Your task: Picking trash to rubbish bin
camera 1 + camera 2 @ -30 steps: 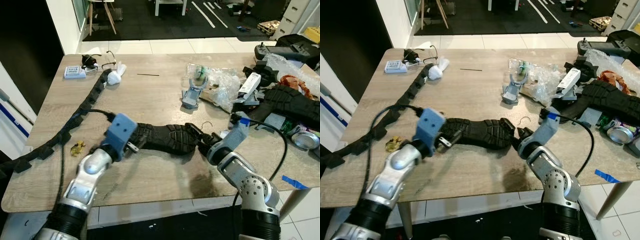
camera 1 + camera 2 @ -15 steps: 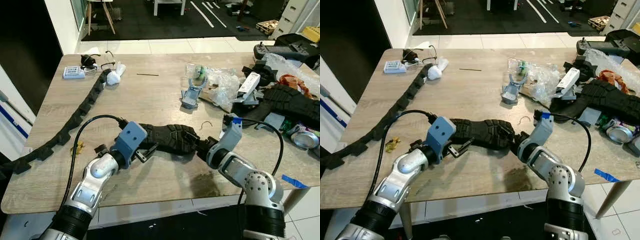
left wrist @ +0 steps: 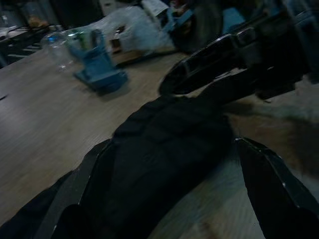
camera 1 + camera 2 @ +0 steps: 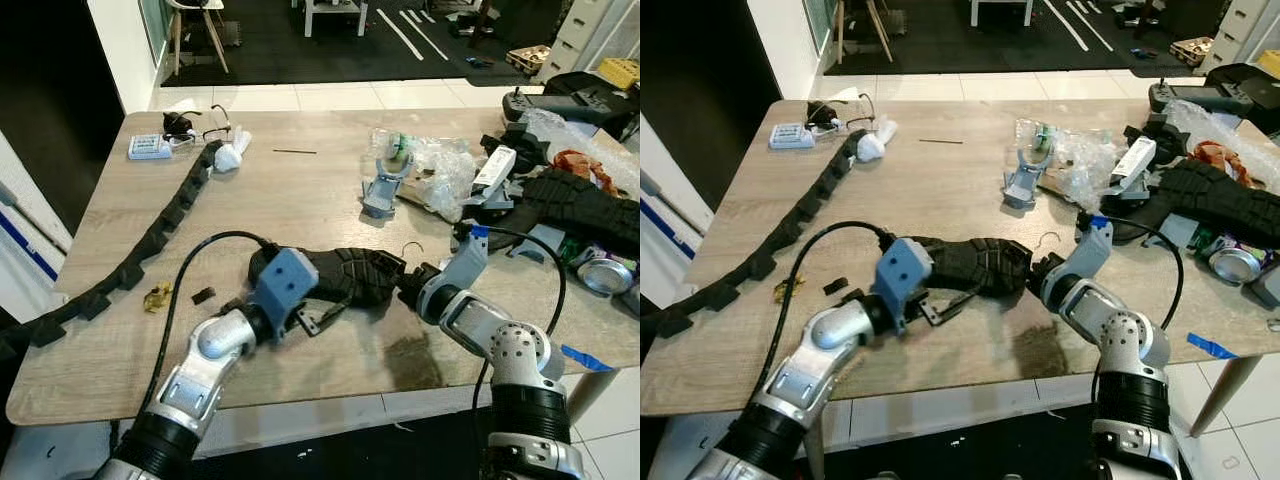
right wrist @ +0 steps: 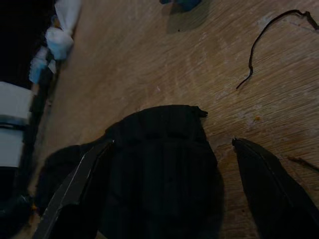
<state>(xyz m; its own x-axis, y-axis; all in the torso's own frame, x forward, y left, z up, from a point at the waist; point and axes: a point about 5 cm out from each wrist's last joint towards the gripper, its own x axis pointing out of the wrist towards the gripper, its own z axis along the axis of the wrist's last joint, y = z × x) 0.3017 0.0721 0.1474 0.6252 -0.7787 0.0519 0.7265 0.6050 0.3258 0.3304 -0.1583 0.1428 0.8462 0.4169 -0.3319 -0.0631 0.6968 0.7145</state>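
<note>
the sole [image 4: 345, 275], a black rubber tread strip lying flat near the front edge of the table [image 4: 300, 195], is the trash in hand, and both grippers are at it from opposite ends: the left gripper [image 4: 318, 318] at its near-left end, the right gripper [image 4: 408, 287] at its right end. in each wrist view the two black fingers stand apart with the sole between them, so both jaws are open around it and not yet clamped. the risk, as i judge it, is a weak or uneven grab: the strip looks limp, so if one side closes and lifts before the other it could sag, fold or slide out, and a pull from both ends could drag it off the front edge to the floor. the left arm's cable [image 4: 215, 240] loops over the table beside the sole and could snag it. a thin wire hook [image 4: 412, 250] lies just beyond the right gripper and might get swept along. for room, the wood between the sole and the blue clip [image 4: 380, 190] is bare, but a small yellow wrapper and some black bits lie in the stretch to the left, before the black chain [image 4: 150, 240] that runs down the left side. the right end is crowded with plastic wrap [image 4: 440, 165], dark gear and a can [image 4: 605, 275], so lifting up and back toward the robot looks safer than swinging right. no bin can be made out.
</note>
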